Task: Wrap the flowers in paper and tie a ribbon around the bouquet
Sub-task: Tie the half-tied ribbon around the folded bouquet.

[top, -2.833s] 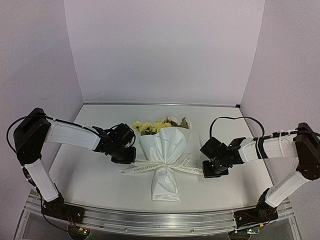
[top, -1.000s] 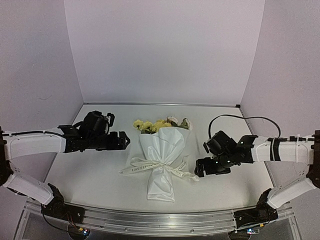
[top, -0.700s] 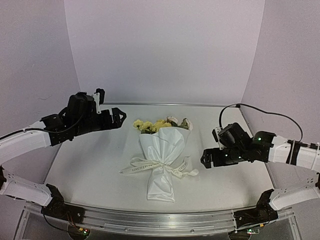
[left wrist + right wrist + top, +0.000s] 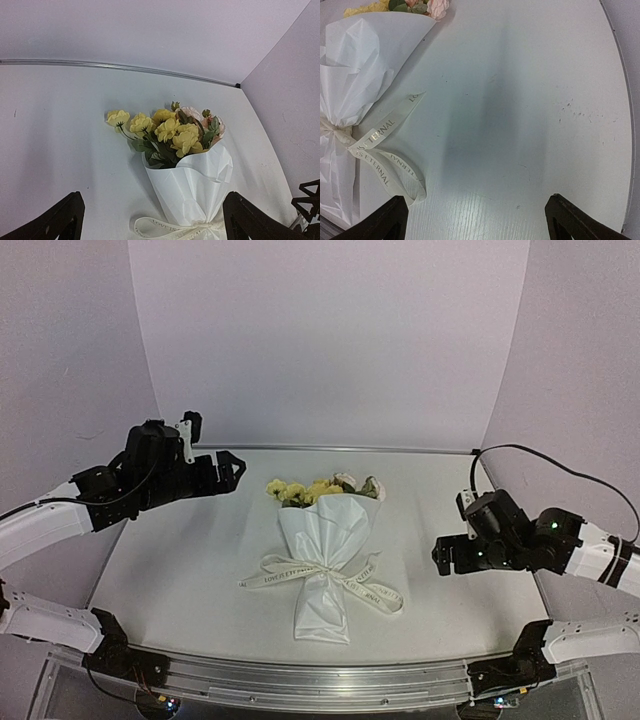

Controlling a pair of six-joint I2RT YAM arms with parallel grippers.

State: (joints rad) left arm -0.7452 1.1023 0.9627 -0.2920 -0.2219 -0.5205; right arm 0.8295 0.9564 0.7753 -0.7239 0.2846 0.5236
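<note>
The bouquet [image 4: 325, 560] is seen lying at the middle of the tabletop [image 4: 170, 580], its blooms pointed to the far side and its tapered tail to the near edge. The flowers [image 4: 318, 490], yellow with a few pale pink ones at the right, are enclosed by the paper [image 4: 328, 525], which is gathered to a narrow waist below them. The ribbon [image 4: 298, 572] is wound round that waist and appears to be knotted there; one lettered tail is spread out to the left, and a looped tail is laid flat on the near right side. The left pincer [image 4: 235, 468] is held above the far left of the tabletop, well apart from the blooms, with its jaws spread wide and nothing between them. The right pincer [image 4: 440, 557] is held off to the right, apart from the ribbon's loop, likewise fully spread and holding nothing. From this, wrapping and tying are judged to be done, and the step in hand is taken to be letting go and standing clear. Whether the knot is tight cannot be told from these views. For the next move little is called for: the arms need only be drawn clear without the tails being snagged, or, if the knot is found slack, both tails would have to be gripped and pulled outward.
</note>
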